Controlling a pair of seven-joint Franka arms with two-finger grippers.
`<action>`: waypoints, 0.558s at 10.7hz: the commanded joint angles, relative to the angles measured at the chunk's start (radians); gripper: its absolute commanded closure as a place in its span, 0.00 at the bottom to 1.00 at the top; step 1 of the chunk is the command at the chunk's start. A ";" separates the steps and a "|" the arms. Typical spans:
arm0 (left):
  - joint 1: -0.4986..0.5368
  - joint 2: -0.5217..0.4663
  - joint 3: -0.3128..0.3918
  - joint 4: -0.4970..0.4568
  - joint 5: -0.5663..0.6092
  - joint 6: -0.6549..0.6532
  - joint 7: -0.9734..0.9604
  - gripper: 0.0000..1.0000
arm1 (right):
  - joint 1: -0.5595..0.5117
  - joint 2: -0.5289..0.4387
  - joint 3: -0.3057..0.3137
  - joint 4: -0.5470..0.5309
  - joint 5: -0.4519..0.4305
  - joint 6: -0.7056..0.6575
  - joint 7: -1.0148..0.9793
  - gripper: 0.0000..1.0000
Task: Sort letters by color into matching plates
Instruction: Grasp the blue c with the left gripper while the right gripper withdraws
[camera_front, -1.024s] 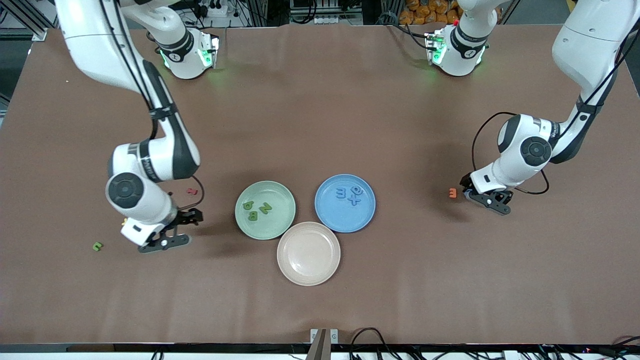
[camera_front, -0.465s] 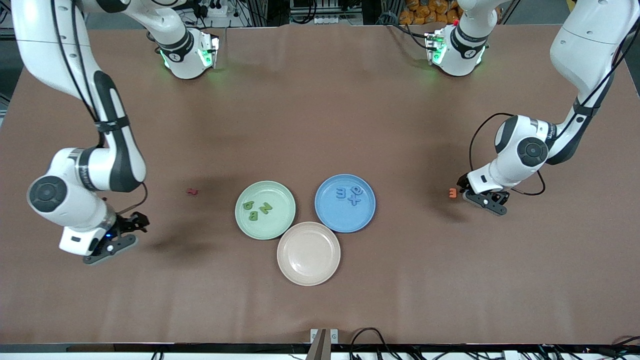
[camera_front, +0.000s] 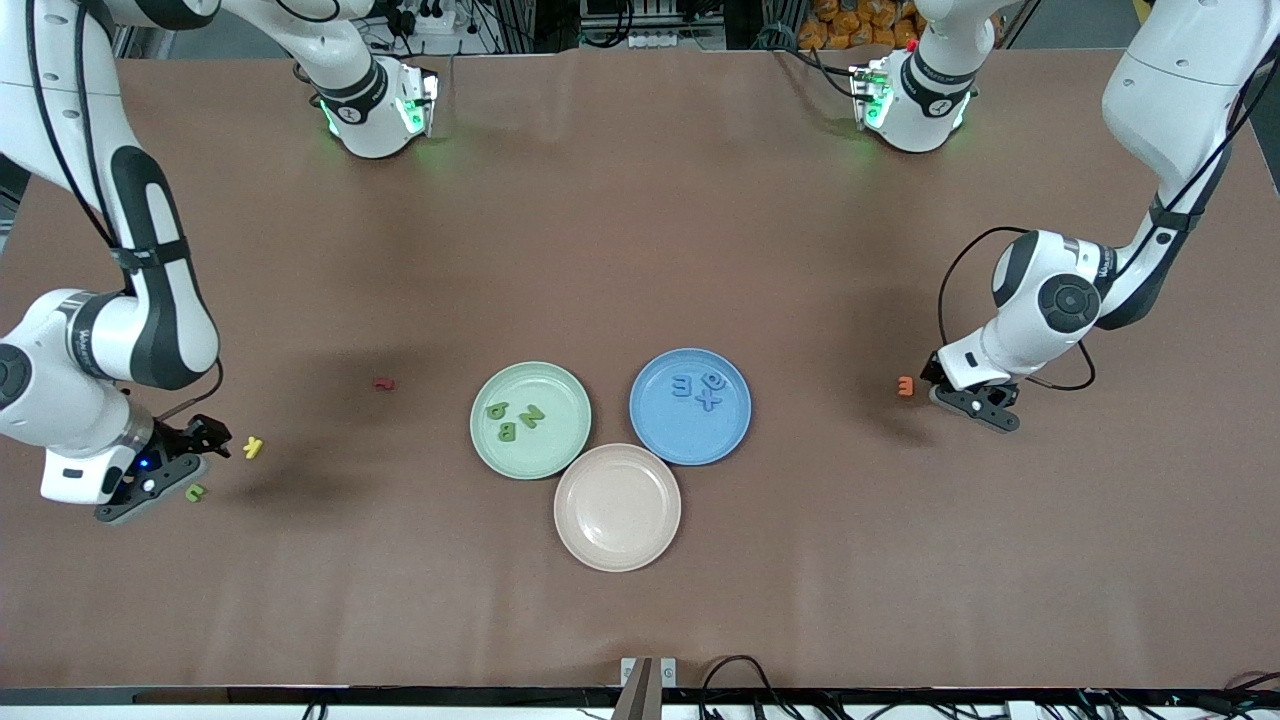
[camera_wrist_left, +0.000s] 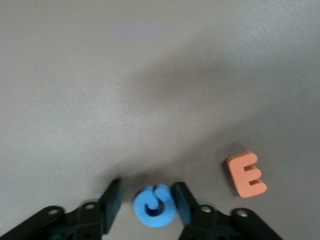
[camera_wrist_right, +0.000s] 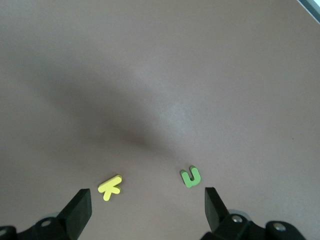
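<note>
Looking through the left wrist view, I see a small chunky blue letter C (camera_wrist_left: 154, 205) lying flat on the brown table (camera_front: 640, 230), sitting between the spread fingers of my left gripper (camera_wrist_left: 148, 200), close to both pads but not clearly pinched. A chunky orange letter E (camera_wrist_left: 245, 174) lies just beside it. My right gripper (camera_wrist_right: 148, 206) hangs spread wide over the right arm's end of the table, above a small green letter (camera_wrist_right: 190, 176) and a yellow letter K (camera_wrist_right: 110, 186). A tiny red letter (camera_front: 383, 383) lies nearer the pale mint green plate (camera_front: 565, 440), which holds three green letters; the medium blue plate (camera_front: 735, 425) holds three blue ones. A pale pink plate (camera_front: 617, 545) touches both.
</note>
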 joint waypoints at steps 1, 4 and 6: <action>0.000 0.007 -0.003 -0.006 0.018 0.012 -0.046 1.00 | -0.093 0.005 0.074 -0.006 -0.005 0.019 -0.056 0.00; 0.000 0.001 -0.006 -0.008 0.018 0.010 -0.048 1.00 | -0.206 0.055 0.159 -0.006 -0.007 0.110 -0.244 0.00; -0.003 -0.005 -0.012 -0.005 0.018 0.009 -0.072 1.00 | -0.251 0.094 0.191 -0.006 -0.007 0.161 -0.356 0.00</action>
